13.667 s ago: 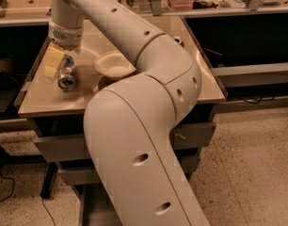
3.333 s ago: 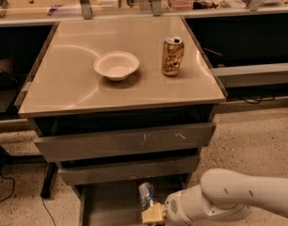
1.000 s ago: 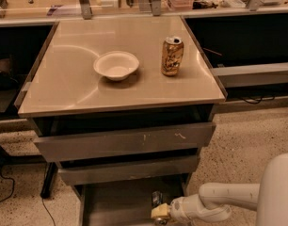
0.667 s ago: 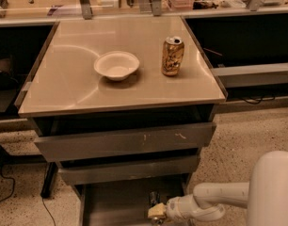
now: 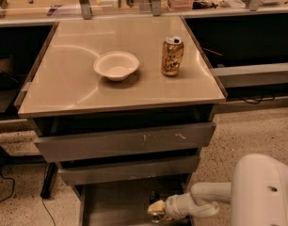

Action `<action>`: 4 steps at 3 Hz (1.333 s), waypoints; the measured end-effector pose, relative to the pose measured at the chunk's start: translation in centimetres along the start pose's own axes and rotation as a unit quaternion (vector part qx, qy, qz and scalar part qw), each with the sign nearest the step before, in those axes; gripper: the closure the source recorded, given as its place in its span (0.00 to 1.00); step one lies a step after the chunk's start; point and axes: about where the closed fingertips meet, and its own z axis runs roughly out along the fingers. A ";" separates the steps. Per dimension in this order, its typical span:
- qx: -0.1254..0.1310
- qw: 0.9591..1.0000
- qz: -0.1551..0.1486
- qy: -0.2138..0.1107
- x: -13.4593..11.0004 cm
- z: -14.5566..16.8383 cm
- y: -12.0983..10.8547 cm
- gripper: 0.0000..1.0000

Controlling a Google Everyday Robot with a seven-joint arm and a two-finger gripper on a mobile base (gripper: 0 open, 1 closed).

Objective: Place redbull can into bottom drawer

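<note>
The bottom drawer (image 5: pixel 113 205) is pulled open under the two upper grey drawers, and its flat grey floor shows. My gripper (image 5: pixel 156 210) reaches in from the right and sits low inside the drawer, near its front right. A small dark shape right at the gripper's tip looks like the redbull can (image 5: pixel 154 197). It is mostly hidden, and I cannot tell whether it stands on the drawer floor or is still held.
A white bowl (image 5: pixel 116 65) and a taller gold-brown can (image 5: pixel 172 56) stand on the cabinet top (image 5: pixel 64 88). The two upper drawers (image 5: pixel 125 142) are nearly closed. My white arm (image 5: pixel 261 192) fills the lower right. Speckled floor surrounds the cabinet.
Over the last second the gripper has shifted slightly left inside the bottom drawer, staying low. Earlier it took the can from the cabinet top down to the drawer.
</note>
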 end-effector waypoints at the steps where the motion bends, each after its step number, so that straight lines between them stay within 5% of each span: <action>1: -0.004 1.000 0.013 0.014 -1.1 2.1 -0.9 1.00; 2: -0.005 1.000 0.013 0.013 -1.3 2.3 -0.9 1.00; 4: 0.009 0.998 0.058 -0.012 -1.3 6.6 -2.7 1.00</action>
